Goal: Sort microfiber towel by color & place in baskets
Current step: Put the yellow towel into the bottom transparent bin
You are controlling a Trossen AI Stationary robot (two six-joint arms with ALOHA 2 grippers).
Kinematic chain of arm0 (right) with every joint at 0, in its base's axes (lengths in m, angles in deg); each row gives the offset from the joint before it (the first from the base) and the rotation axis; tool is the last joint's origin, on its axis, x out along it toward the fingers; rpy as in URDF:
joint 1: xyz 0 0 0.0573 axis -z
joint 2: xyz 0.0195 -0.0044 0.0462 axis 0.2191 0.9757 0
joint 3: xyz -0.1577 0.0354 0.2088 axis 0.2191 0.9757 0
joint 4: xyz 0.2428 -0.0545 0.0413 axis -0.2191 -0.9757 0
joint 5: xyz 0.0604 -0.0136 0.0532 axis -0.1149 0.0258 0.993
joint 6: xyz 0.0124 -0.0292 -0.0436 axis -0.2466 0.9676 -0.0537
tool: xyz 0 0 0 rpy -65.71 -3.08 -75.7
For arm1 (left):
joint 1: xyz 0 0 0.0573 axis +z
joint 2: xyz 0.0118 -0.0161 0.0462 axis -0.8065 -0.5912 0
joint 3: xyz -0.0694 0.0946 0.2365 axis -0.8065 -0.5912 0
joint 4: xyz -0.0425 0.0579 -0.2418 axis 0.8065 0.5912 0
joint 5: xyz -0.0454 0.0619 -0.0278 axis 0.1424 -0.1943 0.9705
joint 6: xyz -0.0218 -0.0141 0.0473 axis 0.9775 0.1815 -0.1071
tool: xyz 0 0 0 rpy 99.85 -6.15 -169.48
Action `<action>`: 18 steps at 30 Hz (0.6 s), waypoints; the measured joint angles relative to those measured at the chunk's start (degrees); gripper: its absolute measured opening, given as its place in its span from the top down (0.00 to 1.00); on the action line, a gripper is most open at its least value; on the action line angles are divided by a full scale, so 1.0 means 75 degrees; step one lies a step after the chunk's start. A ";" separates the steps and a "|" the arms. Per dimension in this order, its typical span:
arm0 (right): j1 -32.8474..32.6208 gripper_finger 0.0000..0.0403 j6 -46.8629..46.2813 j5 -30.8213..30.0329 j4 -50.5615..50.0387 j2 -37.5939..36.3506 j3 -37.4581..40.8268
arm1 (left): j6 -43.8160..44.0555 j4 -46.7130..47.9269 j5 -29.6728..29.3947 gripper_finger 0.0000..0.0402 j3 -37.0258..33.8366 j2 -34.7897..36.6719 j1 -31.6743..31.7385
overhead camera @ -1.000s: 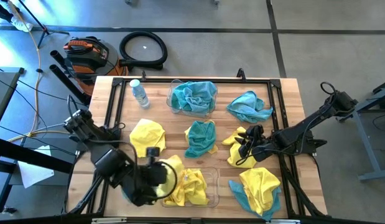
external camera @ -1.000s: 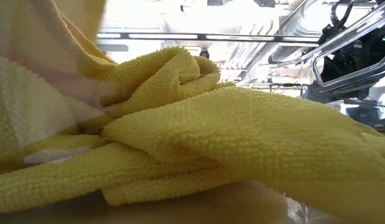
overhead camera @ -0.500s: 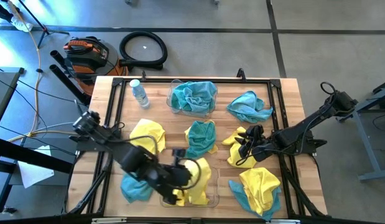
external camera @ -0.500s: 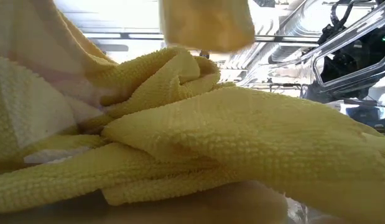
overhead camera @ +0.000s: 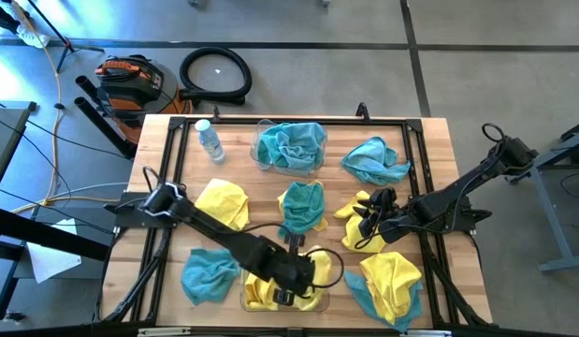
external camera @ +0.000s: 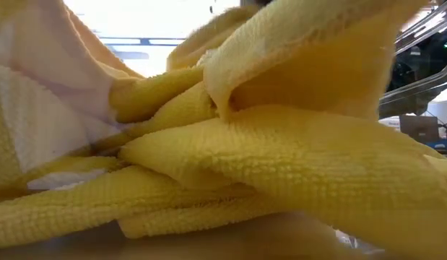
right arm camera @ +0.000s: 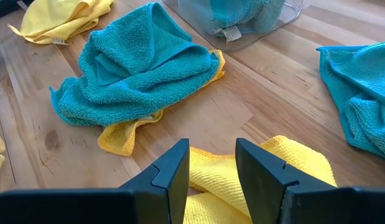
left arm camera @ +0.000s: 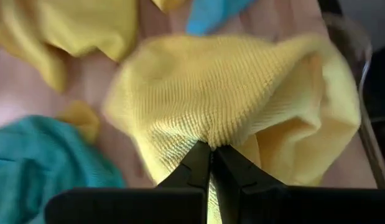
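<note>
Yellow towel (left arm camera: pixel 242 93) soft, limp, pinched at fold by left claw (left arm camera: pixel 211 163), probably over near basket (overhead camera: pixel 322 298); right claw (right arm camera: pixel 211 165) open, waiting.

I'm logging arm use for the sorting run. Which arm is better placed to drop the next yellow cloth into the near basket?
The left. The left gripper is shut on a yellow towel directly over the near basket. The right gripper is open, hovering above another yellow cloth on the table, holding nothing.
</note>
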 joint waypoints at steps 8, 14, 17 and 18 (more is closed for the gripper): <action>-0.0001 0.69 0.0113 -0.0123 0.0000 0.0000 -0.0002 | 0.0288 -0.0519 0.1001 1.00 0.0000 -0.0617 0.0237; -0.0003 0.69 0.0110 -0.0152 -0.0003 0.0000 -0.0003 | 0.0464 -0.0803 0.1213 1.00 0.0006 -0.0937 0.0281; -0.0002 0.69 0.0110 -0.0149 -0.0003 0.0000 -0.0003 | 0.0988 -0.0721 0.1345 0.99 0.0003 -0.0984 0.0325; -0.0003 0.69 0.0110 -0.0149 -0.0003 0.0000 -0.0003 | 0.1101 -0.0731 0.1420 0.98 0.0005 -0.0983 0.0349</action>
